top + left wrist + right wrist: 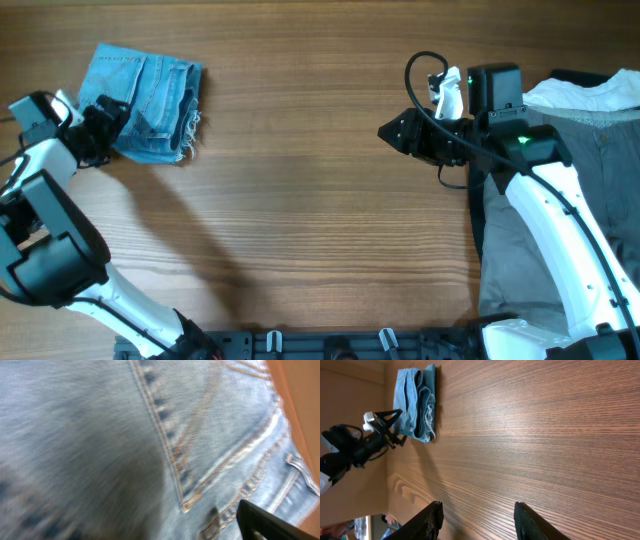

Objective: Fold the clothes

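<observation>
We have the jeans point(148, 105) folded into a compact light blue bundle on the wooden table point(320, 220). Frayed hem fringe shows on the bundle's side that faces the right arm. In the right wrist view the jeans point(417, 400) read as stacked layers, fringe on the edge nearest that camera.

The left gripper point(105, 122) is at the bundle's edge farthest from the right arm, touching or overlapping the denim there. The left wrist view is nearly all jeans point(150, 435), close up and partly blurred. We see orange pocket stitching, a seam, and a sliver of table point(300, 405) past the cloth. Only one dark finger point(270, 522) shows there, over the denim. The left fingers are wide apart, not pinching cloth.

The right gripper point(385, 131) is well apart from the jeans, across a wide stretch of wood, pointing toward them. In its own view its fingers point(427, 520) stand wide apart with only wood grain between them. That view also catches the left gripper point(390, 419) just beside the bundle.

Past the right gripper, on the side away from the jeans, grey trousers point(600, 210) lie spread under the right arm. A white garment point(590, 95) lies on their far end.
</observation>
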Controlling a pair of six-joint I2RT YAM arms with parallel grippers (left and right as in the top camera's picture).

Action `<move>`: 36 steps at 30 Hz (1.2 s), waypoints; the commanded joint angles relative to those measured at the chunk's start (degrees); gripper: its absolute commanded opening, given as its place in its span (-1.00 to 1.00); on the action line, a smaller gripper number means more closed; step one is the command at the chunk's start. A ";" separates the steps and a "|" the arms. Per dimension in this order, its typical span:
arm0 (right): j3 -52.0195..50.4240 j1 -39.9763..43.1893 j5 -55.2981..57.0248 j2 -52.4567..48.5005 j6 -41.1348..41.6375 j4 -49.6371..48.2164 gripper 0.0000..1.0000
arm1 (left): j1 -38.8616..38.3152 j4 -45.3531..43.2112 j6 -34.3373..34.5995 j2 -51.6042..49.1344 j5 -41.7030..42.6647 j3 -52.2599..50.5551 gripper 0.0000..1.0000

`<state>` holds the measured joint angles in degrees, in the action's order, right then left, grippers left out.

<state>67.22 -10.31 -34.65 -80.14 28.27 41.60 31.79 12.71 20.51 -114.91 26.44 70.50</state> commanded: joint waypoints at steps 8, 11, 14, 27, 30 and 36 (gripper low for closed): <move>0.39 -2.89 3.26 0.15 -1.66 2.03 -0.07 | 9.27 30.91 -17.31 19.67 20.76 0.24 0.90; 0.39 -8.61 7.08 4.81 -6.12 2.03 0.18 | -0.79 40.35 -30.56 33.48 22.49 0.24 0.85; 0.39 -14.71 18.78 14.47 -9.75 1.99 0.42 | -12.66 45.05 -29.27 49.37 8.66 0.24 0.97; 0.39 -15.98 21.75 34.03 -2.08 8.52 1.00 | -22.86 58.77 -19.61 88.35 -12.17 0.24 1.00; 0.39 -15.98 22.95 32.74 3.61 11.41 1.00 | -22.86 58.75 -19.61 88.35 -12.17 0.24 1.00; -2.97 -15.98 35.87 33.05 -9.60 1.68 1.00 | -22.86 58.75 -19.61 88.35 -12.17 0.24 1.00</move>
<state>66.94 -26.11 -5.72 -47.94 27.94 51.88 9.37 71.64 0.34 -26.87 14.81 70.83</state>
